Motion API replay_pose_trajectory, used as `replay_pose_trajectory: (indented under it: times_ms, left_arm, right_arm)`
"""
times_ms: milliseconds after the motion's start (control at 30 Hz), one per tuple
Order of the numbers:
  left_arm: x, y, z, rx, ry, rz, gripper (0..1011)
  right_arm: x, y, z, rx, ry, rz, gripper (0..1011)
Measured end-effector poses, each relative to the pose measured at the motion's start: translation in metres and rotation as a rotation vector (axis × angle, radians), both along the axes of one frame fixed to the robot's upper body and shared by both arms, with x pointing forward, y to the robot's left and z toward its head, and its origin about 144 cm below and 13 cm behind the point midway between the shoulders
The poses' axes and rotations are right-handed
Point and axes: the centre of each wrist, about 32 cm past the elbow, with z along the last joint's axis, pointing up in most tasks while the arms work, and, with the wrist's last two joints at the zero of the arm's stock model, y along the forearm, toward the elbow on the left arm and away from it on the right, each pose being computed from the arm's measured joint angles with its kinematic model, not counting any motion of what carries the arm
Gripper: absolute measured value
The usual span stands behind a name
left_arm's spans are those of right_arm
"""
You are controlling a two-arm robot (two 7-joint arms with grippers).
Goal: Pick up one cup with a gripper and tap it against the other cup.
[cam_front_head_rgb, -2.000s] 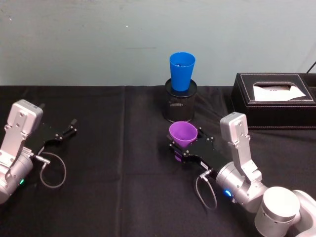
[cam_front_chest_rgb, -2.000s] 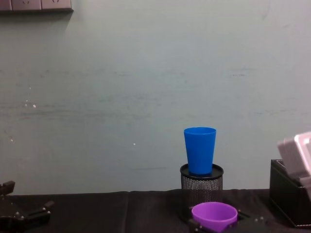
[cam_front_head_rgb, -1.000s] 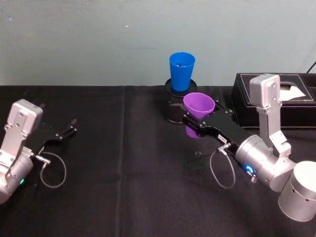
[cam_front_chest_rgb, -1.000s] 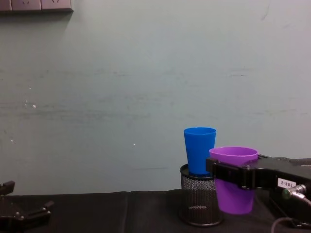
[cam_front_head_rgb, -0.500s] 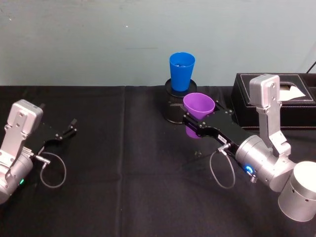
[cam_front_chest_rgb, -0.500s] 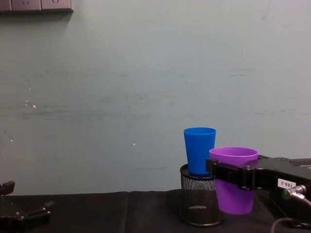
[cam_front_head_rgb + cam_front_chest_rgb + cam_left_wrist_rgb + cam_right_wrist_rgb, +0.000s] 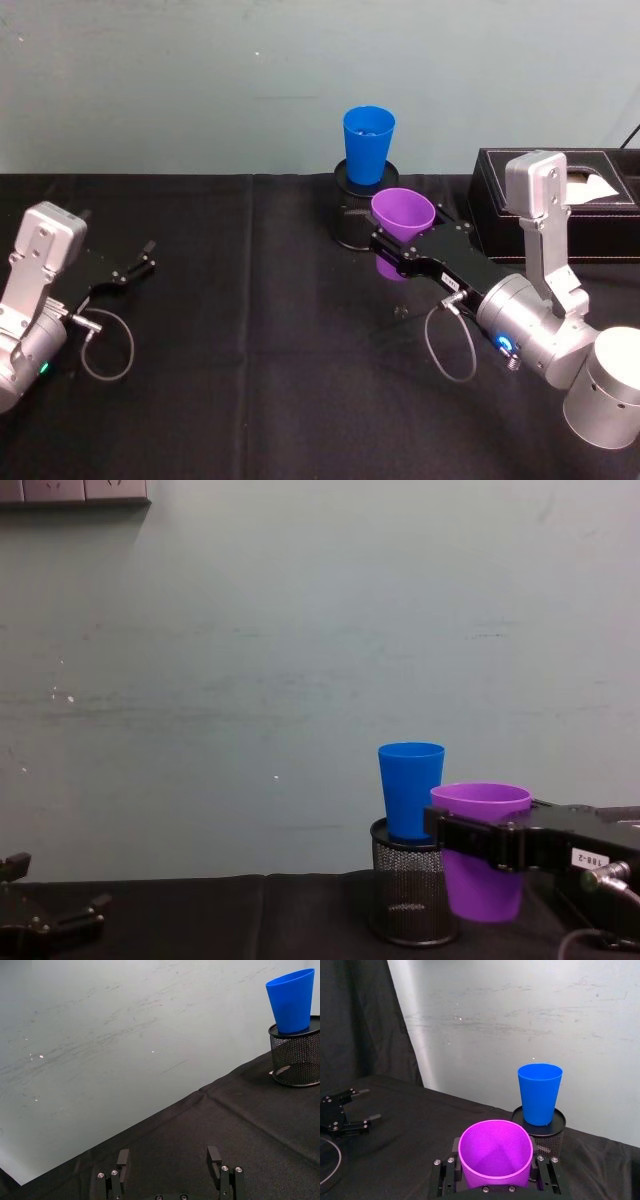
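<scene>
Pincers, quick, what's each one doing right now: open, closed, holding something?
Left pincer: open, holding nothing.
Right pincer: closed on the purple cup, lifted near the blue cup.

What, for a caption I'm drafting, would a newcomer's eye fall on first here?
The purple cup, clamped in the right gripper and lifted off the black table right of centre, hangs close to the bright blue cup, which stands on a black mesh holder near the wall. The cups do not touch. The left gripper lies open at the table's left.
</scene>
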Motion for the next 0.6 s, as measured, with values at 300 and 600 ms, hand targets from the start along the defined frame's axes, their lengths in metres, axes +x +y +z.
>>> replay_pose_trajectory:
  times_ms: [300, 600]
  left_arm:
    - [0.0, 0.0, 0.0, 0.0, 0.0, 0.0, 1000]
    - [0.0, 0.0, 0.0, 0.0, 0.0, 0.0, 1000]
  right_arm:
    - [0.0, 0.0, 0.0, 0.0, 0.0, 0.0, 729]
    - [0.0, 0.0, 0.0, 0.0, 0.0, 0.0, 729]
